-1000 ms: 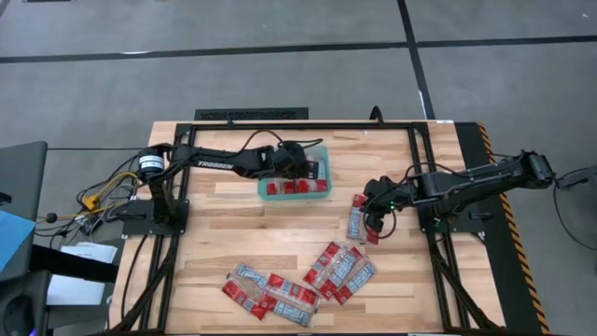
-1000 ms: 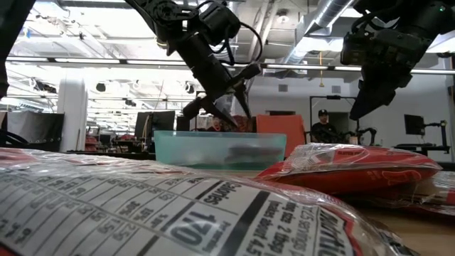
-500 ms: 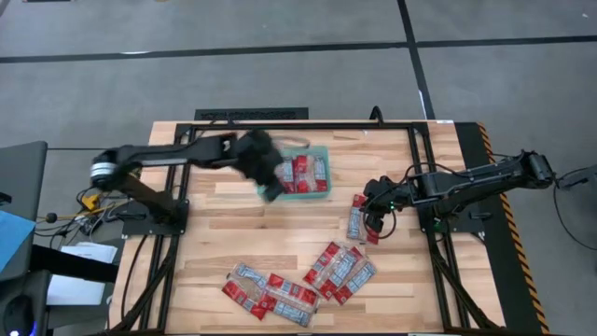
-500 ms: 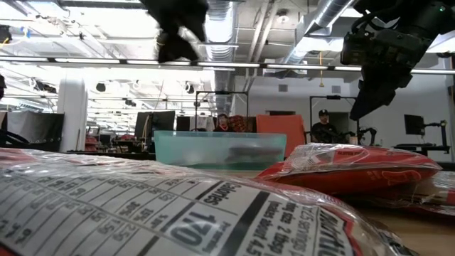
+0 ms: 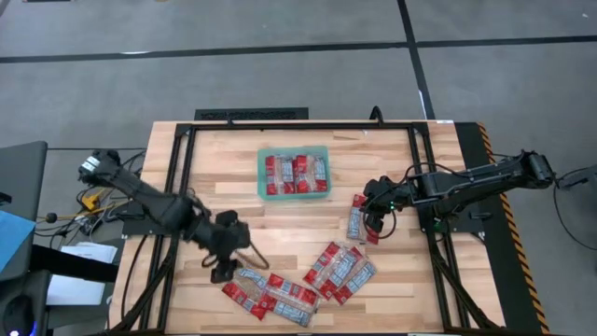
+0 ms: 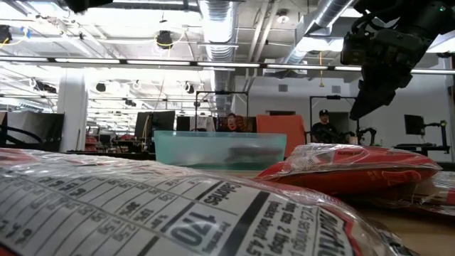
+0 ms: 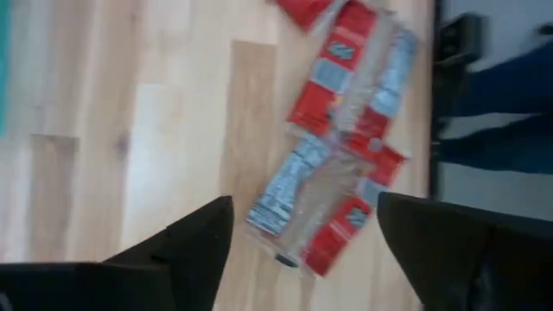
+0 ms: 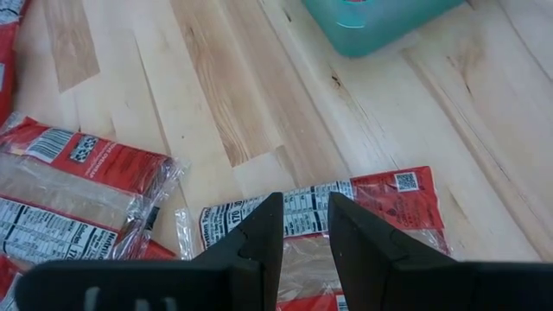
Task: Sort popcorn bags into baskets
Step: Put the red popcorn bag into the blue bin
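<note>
The teal-green tray (image 5: 261,175) sits far of the table's middle with several red-and-silver packets (image 5: 295,174) lying flat in it. More packets lie on the wood: a row by the near edge (image 5: 270,292), a group (image 5: 338,269) of two and one on the right (image 5: 358,220). My left gripper (image 5: 221,269) is open just left of the near row; its wrist view shows a packet (image 7: 324,207) beyond the wide-spread fingers (image 7: 304,200). My right gripper (image 5: 375,222) hovers over the right-hand packet (image 8: 380,194), fingers a narrow gap apart (image 8: 304,197), raised above the table (image 6: 359,107).
A black frame rail (image 5: 182,187) runs along the table's left, right and far sides. Bare wood lies between the tray and the near packets. In the low view a packet (image 6: 142,206) fills the foreground before the tray (image 6: 220,149); a person (image 6: 323,124) stands far behind.
My left arm has swung away from above the tray, across the table toward its near-left part, and now hangs beside the near row of packets. The tray, uncovered, shows its packets. My right arm has kept still.
</note>
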You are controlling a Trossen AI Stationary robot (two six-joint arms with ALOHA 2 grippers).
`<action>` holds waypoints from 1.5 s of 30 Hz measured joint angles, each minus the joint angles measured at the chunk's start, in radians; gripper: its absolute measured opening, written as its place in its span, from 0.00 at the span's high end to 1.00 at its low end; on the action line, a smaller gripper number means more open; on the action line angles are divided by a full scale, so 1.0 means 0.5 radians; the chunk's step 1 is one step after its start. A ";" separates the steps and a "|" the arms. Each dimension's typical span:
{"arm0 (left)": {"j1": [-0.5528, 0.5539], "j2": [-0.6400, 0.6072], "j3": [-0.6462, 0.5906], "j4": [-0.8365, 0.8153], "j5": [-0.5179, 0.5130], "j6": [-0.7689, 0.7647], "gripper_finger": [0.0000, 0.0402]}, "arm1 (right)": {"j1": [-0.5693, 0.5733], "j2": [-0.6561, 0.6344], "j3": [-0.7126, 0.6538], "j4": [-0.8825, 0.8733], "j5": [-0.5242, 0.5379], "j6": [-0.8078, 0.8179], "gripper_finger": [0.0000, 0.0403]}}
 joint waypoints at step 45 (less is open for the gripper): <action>-0.010 0.763 -0.540 0.869 0.543 0.714 0.29 | 0.002 0.000 0.000 0.008 -0.012 0.002 0.71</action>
